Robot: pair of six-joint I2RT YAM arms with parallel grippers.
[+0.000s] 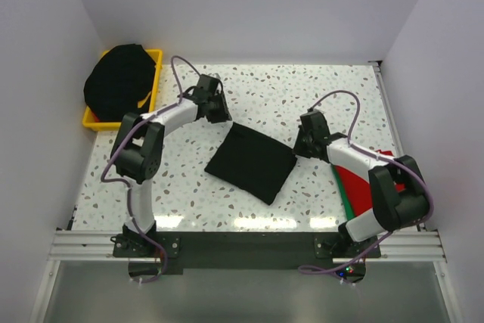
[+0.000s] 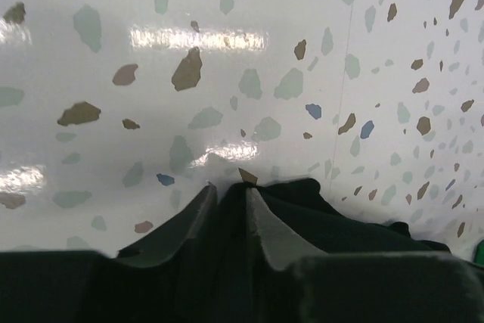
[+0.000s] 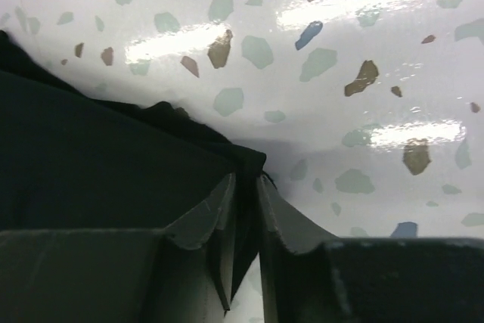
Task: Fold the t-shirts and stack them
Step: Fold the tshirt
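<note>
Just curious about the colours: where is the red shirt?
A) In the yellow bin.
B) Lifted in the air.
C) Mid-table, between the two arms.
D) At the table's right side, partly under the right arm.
D: the red t-shirt lies at the right edge of the table. The black t-shirt is in the middle, and the yellow bin holds only black cloth.

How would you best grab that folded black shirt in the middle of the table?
Probably by its corners, coming in low from outside. The folded black shirt lies flat on the table, so only the thin corners stick out to pinch. The left gripper is shut on the far corner, the right gripper on the right one.
</note>
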